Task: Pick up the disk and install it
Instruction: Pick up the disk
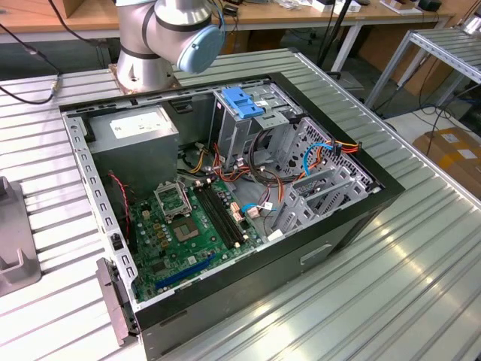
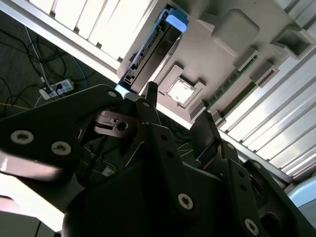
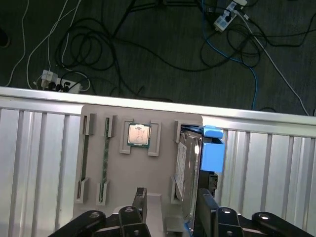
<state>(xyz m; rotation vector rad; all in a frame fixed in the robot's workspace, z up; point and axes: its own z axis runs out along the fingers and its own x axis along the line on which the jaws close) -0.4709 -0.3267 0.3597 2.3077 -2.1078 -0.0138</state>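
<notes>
Two tool [image 3: 173, 193] fingers spread above the disk [image 3: 189, 168] — upright at tray [image 3: 163, 173] edge

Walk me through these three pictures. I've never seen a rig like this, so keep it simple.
This is a single robot arm fixed to a ribbed metal table. The exterior view is taken from off the arm and shows an open computer case with its green motherboard exposed. The two wrist views come from cameras riding on the arm, looking past its hand. Below the hand is a grey tray holding parts: a square chip, memory sticks, and the disk, which stands on edge with blue rails. The hand is open and holds nothing. It hangs over the tray, close to the disk.
</notes>
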